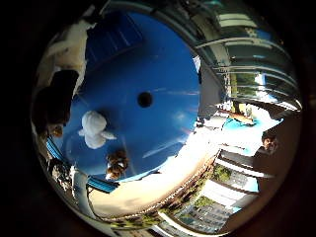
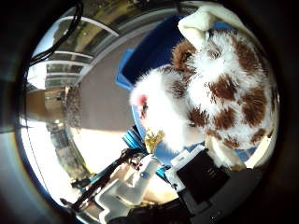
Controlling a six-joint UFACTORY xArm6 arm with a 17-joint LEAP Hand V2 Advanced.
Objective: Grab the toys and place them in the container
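A white plush toy with brown spots [image 2: 210, 89] fills much of the thumb side palm view, close against the palm. My hand's white and black fingers [image 2: 192, 177] curl up against its underside and hold it. Behind it shows the blue container [image 2: 149, 51]. In the little finger side palm view a blue tabletop [image 1: 148, 69] with a dark round hole [image 1: 145, 99] lies under the palm. A small white toy [image 1: 94, 128] lies on it, with a small brown toy [image 1: 117, 164] beside it at the rim. Parts of my hand [image 1: 54, 99] stand at that view's edge.
Pale floor [image 2: 98, 112] lies around the table. Window frames and furniture [image 1: 242, 59] stand in the room beyond. A person in light blue [image 1: 247, 123] is by the table's far side, not touching the toys.
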